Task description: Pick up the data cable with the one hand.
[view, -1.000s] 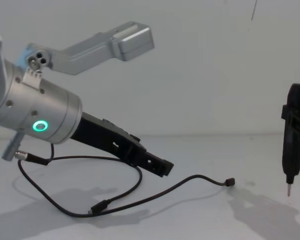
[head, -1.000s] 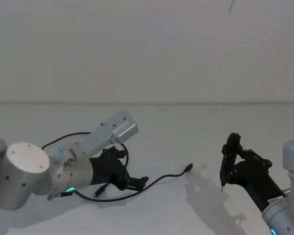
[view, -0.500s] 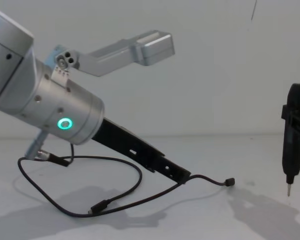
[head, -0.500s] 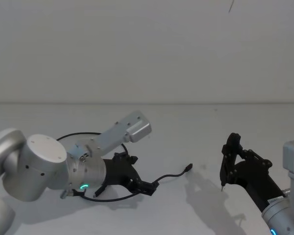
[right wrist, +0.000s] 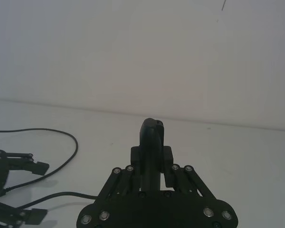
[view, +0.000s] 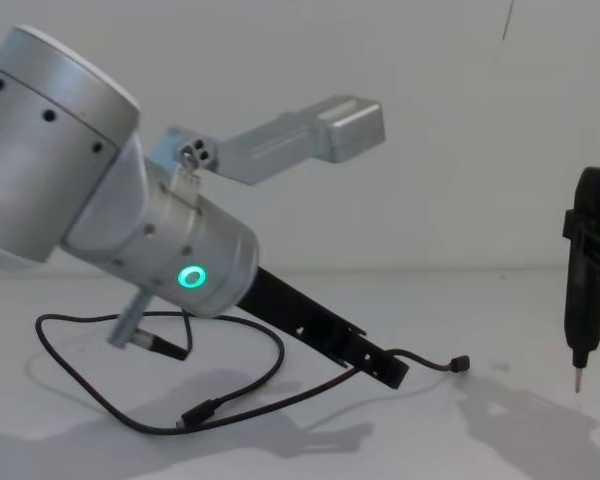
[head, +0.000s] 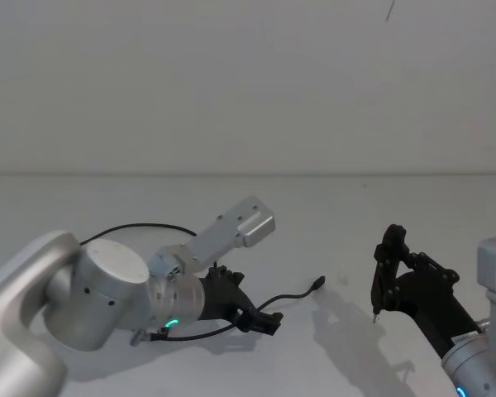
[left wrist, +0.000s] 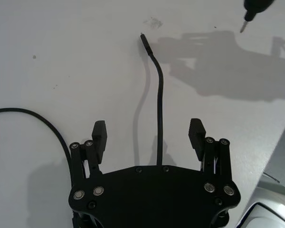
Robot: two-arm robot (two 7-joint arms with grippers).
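White table (head: 397, 207): black data cable (left wrist: 158, 95), slim plug (left wrist: 144, 39), lies between left gripper's (left wrist: 148, 128) spread fingers (left wrist: 99, 135), partly hidden beneath; right gripper (right wrist: 152, 159) clasps pen tool (view: 590, 270).

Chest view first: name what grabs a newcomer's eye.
The big silver left arm with its glowing green ring dominates the left, its open left gripper straddling the data cable on the white table. At the right, the right gripper holds a black pen-like tool, tip down.

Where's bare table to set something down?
Free: the far table strip behind both arms, and the narrow gap between the data cable plug and the pen tool in the right gripper. Crowded: near left, cable loops under the open left gripper.
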